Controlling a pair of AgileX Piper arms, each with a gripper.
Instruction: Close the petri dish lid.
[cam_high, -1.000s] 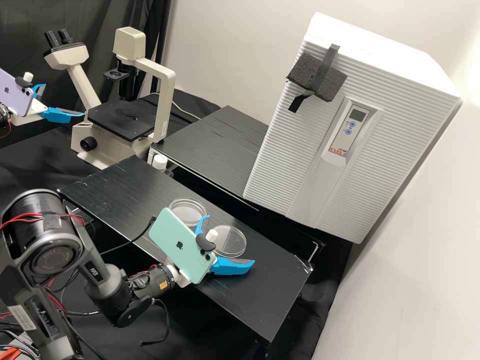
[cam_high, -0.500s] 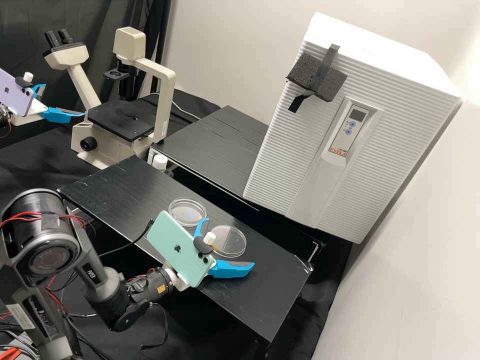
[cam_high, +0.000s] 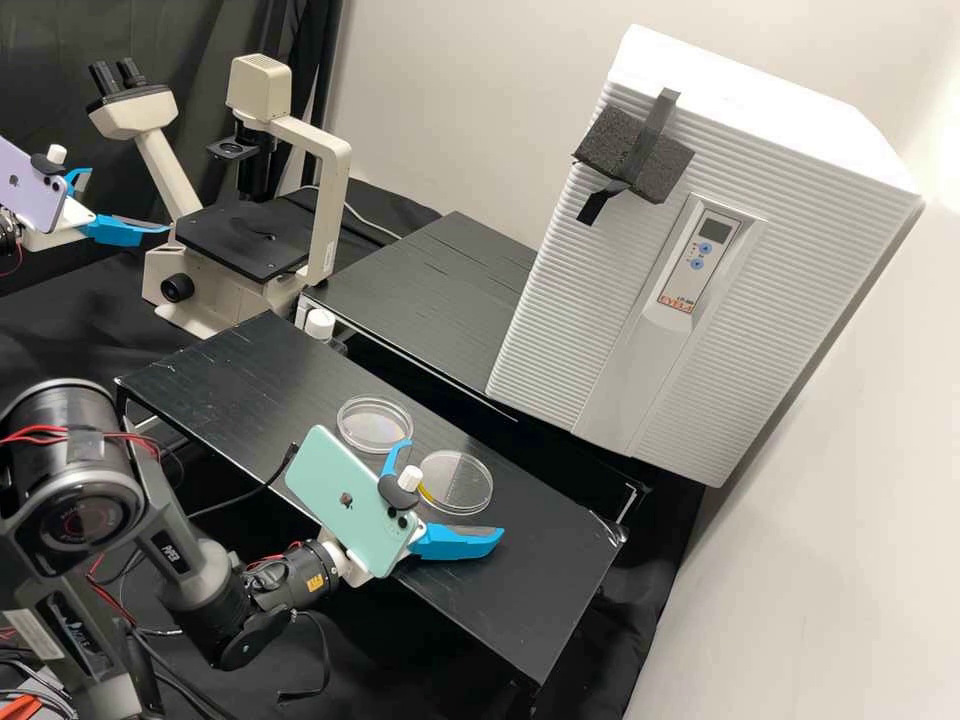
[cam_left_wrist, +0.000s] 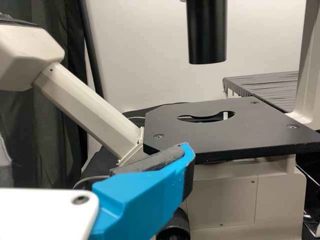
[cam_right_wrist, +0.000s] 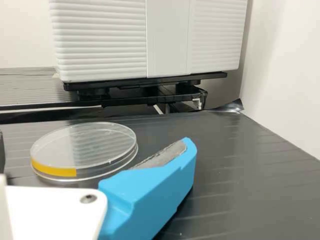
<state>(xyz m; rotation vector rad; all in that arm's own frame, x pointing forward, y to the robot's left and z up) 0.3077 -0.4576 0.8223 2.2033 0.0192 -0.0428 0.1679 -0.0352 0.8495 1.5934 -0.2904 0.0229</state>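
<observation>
Clear plastic catches the light on the black tabletop (cam_high: 530, 600), where the nearer petri dish (cam_high: 462, 485), marked with a yellow strip (cam_right_wrist: 52, 169), lies flat. A second petri dish (cam_high: 375, 424) lies at its ten o'clock in the high view. You cannot tell whether the marked piece is a covered dish or a loose lid.

Your right gripper (cam_high: 455, 488) has its fingers spread, one towards the marked piece's ten o'clock, the other towards five; contact is unclear. Your left gripper (cam_high: 128, 200), also spread, is at ten o'clock in the high view, beside the microscope (cam_high: 250, 235).

Judging the step as seating the lid, centre the fingers, grip its rim lightly, keep it level, and lower it squarely. Squeezing hard could make it tilt or skid.
</observation>
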